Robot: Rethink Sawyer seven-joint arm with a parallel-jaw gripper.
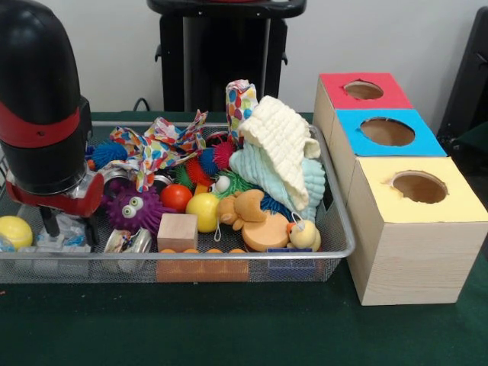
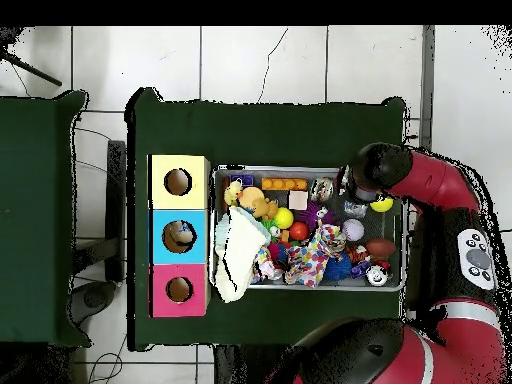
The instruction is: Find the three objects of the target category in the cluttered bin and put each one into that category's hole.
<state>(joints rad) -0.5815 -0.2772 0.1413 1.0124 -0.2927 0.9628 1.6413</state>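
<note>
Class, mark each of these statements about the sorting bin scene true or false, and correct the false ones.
1. Three boxes stand in a row: red, blue, yellow. True.
2. The purple spiky ball has eyes. True.
3. The cream cloth lies on the table outside the wire bin. False: it lies in the bin, on the pile.
4. The arm is over the boxes. False: it is at the bin's end away from them.
5. Each box top has a square hole. False: round.
</note>
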